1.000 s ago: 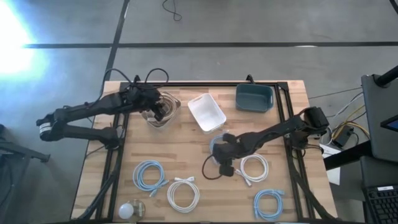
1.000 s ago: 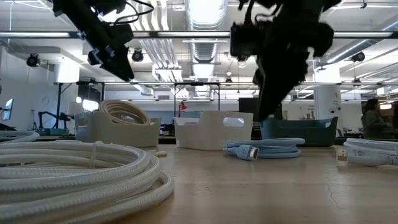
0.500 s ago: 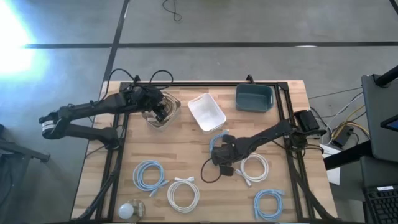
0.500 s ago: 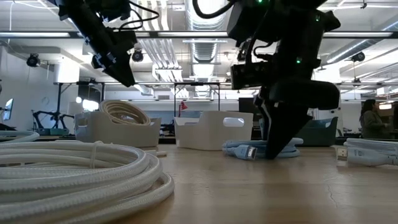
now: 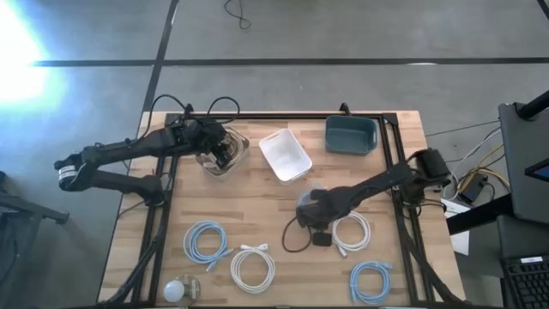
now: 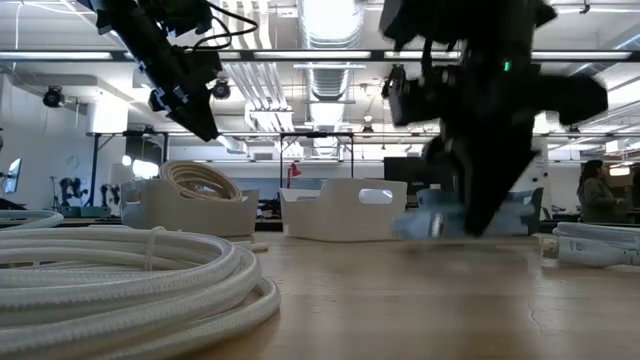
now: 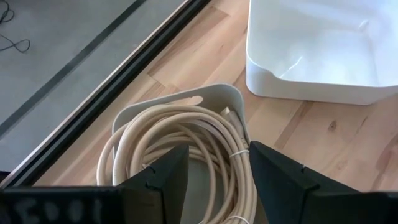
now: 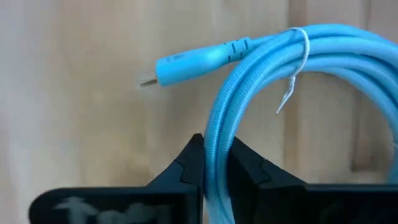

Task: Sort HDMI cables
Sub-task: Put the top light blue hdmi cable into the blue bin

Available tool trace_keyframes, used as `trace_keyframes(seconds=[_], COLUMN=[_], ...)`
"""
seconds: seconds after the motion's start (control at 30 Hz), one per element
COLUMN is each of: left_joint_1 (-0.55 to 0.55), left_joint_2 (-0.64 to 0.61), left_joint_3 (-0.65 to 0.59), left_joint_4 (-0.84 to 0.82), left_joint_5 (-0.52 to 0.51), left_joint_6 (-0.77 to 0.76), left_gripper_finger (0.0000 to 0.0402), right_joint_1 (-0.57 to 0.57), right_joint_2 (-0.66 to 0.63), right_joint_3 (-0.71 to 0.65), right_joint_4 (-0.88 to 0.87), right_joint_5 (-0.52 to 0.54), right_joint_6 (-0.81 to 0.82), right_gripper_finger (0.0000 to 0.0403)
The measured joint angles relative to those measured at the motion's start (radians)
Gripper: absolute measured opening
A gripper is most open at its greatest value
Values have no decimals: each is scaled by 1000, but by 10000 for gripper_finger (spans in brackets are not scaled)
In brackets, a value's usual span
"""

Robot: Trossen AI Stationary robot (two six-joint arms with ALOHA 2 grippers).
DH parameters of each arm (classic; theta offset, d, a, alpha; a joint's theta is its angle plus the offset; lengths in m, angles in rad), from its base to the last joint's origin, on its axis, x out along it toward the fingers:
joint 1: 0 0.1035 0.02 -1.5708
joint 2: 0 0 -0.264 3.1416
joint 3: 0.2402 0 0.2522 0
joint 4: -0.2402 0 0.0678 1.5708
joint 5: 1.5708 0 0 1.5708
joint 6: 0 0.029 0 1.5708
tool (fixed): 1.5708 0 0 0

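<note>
A light blue HDMI cable coil (image 8: 292, 74) lies at the table's middle right, and my right gripper (image 8: 214, 165) is shut on it; its plug (image 8: 186, 61) sticks out sideways. In the high view that gripper (image 5: 310, 206) covers most of the coil. My left gripper (image 7: 217, 180) hangs open above a beige coil (image 7: 180, 143) that rests in a grey-white bin (image 5: 225, 151) at the far left. On the near half of the table lie two more light blue coils (image 5: 206, 240) (image 5: 371, 281) and two white coils (image 5: 253, 268) (image 5: 350, 232). My right gripper pinches the bundled strands on one side of the light blue coil's ring (image 8: 214, 134) between its two fingers. The fingers come from above and lie across the strands. The rest of the ring reaches out beyond the fingers; whether it is clear of the table I cannot tell.
A white bin (image 5: 285, 154) and a dark teal bin (image 5: 350, 135) stand at the far middle and far right. A small white ball (image 5: 176, 290) sits at the near left corner. A thick white coil (image 6: 120, 280) fills the low view's foreground.
My right gripper has come down onto the light blue coil and shut on its strands, then shifted a little toward the table's right edge. The coil now shows blurred, moving with the gripper.
</note>
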Motion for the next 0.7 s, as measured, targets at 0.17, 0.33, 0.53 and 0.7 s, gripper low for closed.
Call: trace_keyframes(seconds=[0.17, 0.33, 0.53, 0.7], left_joint_1=[0, -1, -1, -1], left_joint_2=[0, 0, 0, 0], left_joint_3=[0, 0, 0, 0], left_joint_4=[5, 15, 18, 20], left_joint_5=[0, 0, 0, 0], left_joint_6=[0, -2, -3, -19], left_gripper_finger=[176, 177, 176, 177], right_joint_1=[-5, -17, -95, -231], right_joint_2=[-111, -224, -346, -418], right_joint_3=[0, -4, -56, -123], right_joint_4=[-152, -258, -255, -217], right_joint_5=[200, 515, 781, 912], right_joint_6=[2, -1, 10, 75], right_gripper_finger=[32, 32, 37, 48])
